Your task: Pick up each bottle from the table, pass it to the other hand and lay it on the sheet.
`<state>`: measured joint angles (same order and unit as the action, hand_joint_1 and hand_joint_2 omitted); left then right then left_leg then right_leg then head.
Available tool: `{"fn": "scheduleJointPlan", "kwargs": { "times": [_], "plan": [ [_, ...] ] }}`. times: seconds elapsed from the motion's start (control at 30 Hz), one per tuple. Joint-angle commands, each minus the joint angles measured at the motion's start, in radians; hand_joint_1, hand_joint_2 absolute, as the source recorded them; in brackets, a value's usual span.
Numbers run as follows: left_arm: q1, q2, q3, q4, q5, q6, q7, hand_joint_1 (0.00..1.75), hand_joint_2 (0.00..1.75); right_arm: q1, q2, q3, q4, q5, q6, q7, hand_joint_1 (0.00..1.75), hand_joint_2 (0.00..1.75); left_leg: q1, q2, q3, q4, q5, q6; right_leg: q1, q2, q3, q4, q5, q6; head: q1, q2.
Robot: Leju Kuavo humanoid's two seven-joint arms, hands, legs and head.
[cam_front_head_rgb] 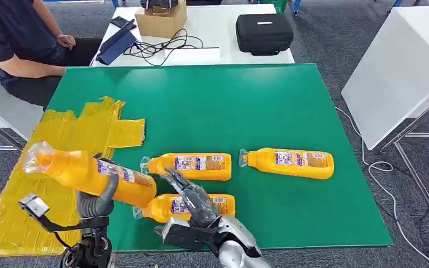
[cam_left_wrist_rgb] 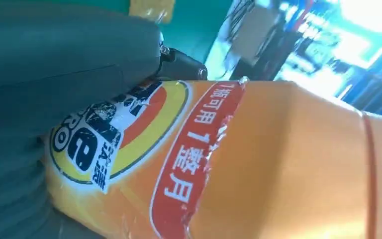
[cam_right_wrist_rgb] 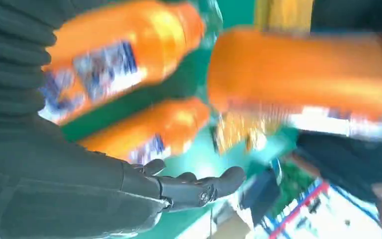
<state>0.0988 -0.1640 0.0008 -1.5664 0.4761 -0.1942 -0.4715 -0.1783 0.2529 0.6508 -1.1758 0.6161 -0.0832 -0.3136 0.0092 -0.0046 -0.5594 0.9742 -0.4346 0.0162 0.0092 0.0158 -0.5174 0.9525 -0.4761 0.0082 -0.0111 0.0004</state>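
Writing: red band on the held bottle (cam_left_wrist_rgb: 288,164) reads "1整月" with a line of Chinese beside it; a round yellow-and-orange badge carries black letters too cut off to read.
Look: orange plastic bottles with clear caps and pale printed labels.
Count: four bottles; one raised, three lying on the green worktop (cam_front_head_rgb: 246,106).
Left hand (cam_front_head_rgb: 96,200): fingers clamped round the raised bottle, near left, over the edge of the yellow sheet (cam_front_head_rgb: 61,145).
Right hand (cam_front_head_rgb: 192,202): fingers apart, holding nothing, over the nearest lying bottle (cam_front_head_rgb: 170,207).
Others: middle bottle (cam_front_head_rgb: 190,166), right bottle (cam_front_head_rgb: 290,162).
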Motion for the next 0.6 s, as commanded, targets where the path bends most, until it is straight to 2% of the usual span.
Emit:
{"fn": "scheduleJointPlan", "kwargs": {
  "times": [0.03, 0.17, 0.2, 0.23, 0.33, 0.4, 0.47, 0.5, 0.53, 0.6],
  "plan": [
    [-0.034, -0.006, 0.073, 0.004, -0.010, -0.004, 0.011, 1.75, 1.75, 0.025, -0.076, -0.040, -0.142, 0.000, 0.015, 0.004, 0.00, 0.00, 0.000, -0.003, 0.002, -0.001, 0.000, 0.000, 0.000, -0.005, 0.004, -0.001, -0.001, 0.002, 0.000, 0.000],
    [-0.034, -0.006, 0.073, 0.004, -0.010, -0.004, 0.011, 1.75, 1.75, 0.025, -0.076, -0.040, -0.142, 0.000, 0.015, 0.004, 0.00, 0.00, 0.000, -0.002, 0.003, -0.001, -0.001, 0.000, 0.000, -0.003, 0.004, -0.001, -0.001, 0.002, 0.000, 0.000],
    [-0.040, 0.001, 0.079, 0.002, -0.067, 0.037, -0.008, 1.75, 1.75, 0.026, -0.078, -0.052, -0.150, -0.003, -0.014, -0.025, 0.00, 0.00, 0.000, -0.001, 0.002, -0.001, 0.000, 0.000, 0.000, -0.002, 0.002, -0.001, 0.000, 0.001, 0.000, 0.000],
    [-0.054, 0.015, 0.100, 0.002, -0.099, 0.058, -0.012, 1.75, 1.75, 0.031, -0.096, -0.061, -0.211, -0.008, -0.011, -0.024, 0.00, 0.00, 0.000, -0.002, 0.006, 0.000, -0.002, 0.000, 0.000, -0.004, 0.007, -0.002, -0.002, 0.003, 0.000, 0.000],
    [-0.137, 0.059, 0.152, 0.043, -0.295, 0.206, -0.044, 1.75, 1.75, 0.033, -0.124, -0.101, -0.312, -0.053, 0.029, -0.005, 0.00, 0.00, 0.000, -0.003, 0.001, 0.000, 0.000, 0.000, 0.000, -0.005, 0.003, 0.000, -0.001, 0.002, 0.000, 0.000],
    [-0.223, 0.088, 0.186, 0.105, -0.553, 0.431, -0.077, 1.75, 1.75, 0.045, -0.138, -0.133, -0.360, -0.073, 0.043, -0.010, 0.00, 0.00, 0.000, -0.005, -0.001, 0.000, 0.001, 0.000, 0.000, -0.006, 0.001, 0.000, 0.000, 0.001, 0.000, 0.000],
    [-0.296, 0.123, 0.199, 0.229, -0.942, 0.749, -0.022, 1.75, 1.75, 0.057, -0.143, -0.149, -0.384, -0.083, 0.068, -0.026, 0.00, 0.00, 0.000, -0.006, 0.000, -0.001, 0.002, 0.000, 0.000, -0.007, 0.002, -0.001, 0.000, 0.001, 0.000, 0.000],
    [-0.320, 0.144, 0.199, 0.292, -1.070, 0.851, -0.003, 1.75, 1.75, 0.057, -0.148, -0.148, -0.388, -0.087, 0.078, -0.031, 0.00, 0.00, 0.000, -0.005, 0.001, -0.001, 0.002, 0.000, -0.001, -0.006, 0.002, -0.001, 0.000, 0.001, 0.000, 0.000],
    [-0.350, 0.121, 0.295, 0.337, -1.309, 0.892, -0.002, 1.75, 1.75, 0.055, -0.154, -0.146, -0.394, -0.096, 0.084, -0.035, 0.00, 0.00, 0.000, -0.007, 0.003, -0.002, 0.002, -0.001, 0.000, -0.008, 0.005, -0.002, 0.000, 0.001, 0.000, 0.000],
    [-0.404, 0.067, 0.470, 0.387, -1.618, 0.892, -0.037, 1.75, 1.75, 0.050, -0.168, -0.139, -0.408, -0.098, 0.084, -0.036, 0.00, 0.00, 0.000, -0.003, 0.003, -0.002, 0.001, -0.001, 0.000, -0.003, 0.004, -0.001, 0.000, 0.001, 0.000, 0.000]
  ]
}}
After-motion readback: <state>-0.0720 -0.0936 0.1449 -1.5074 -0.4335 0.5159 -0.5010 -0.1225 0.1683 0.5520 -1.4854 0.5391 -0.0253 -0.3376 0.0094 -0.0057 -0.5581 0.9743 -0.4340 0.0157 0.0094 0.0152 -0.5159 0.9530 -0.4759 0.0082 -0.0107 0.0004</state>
